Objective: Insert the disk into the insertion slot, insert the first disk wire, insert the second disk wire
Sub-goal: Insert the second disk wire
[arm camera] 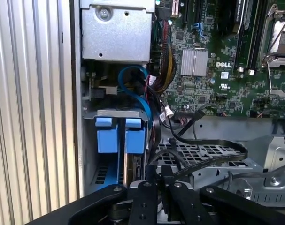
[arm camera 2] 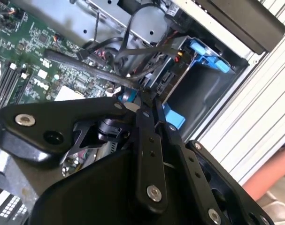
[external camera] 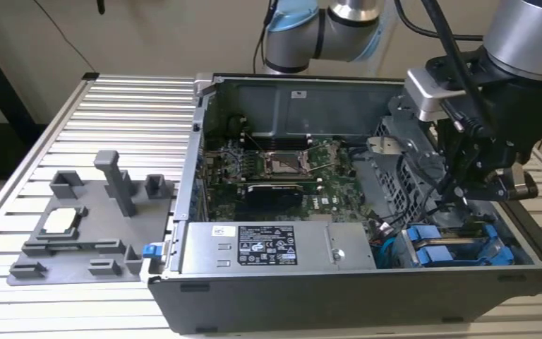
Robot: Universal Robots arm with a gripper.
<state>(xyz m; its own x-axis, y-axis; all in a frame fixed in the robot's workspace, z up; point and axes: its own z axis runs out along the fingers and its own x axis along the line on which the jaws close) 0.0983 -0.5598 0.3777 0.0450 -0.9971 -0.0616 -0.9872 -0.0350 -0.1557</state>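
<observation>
Overhead, ribbed aluminium table (external camera: 111, 106), open black computer case (external camera: 346, 296) (label print unreadable), gripper (arm camera: 154, 180) narrowed beside blue-framed disk (arm camera: 133, 140) seated in slot (arm camera: 116, 113).

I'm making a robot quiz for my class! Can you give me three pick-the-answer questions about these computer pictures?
1. Where is the grey tray? A on the floor; B on the table, at the exterior view's left of the computer case; C on a chair.
2. What colour are the disk carrier tabs? A red; B blue; C yellow.
3. The computer case is: A open; B shut; C upside down.
Answers: B, it lies on the slatted table; B, they are bright blue; A, the motherboard shows.
</observation>
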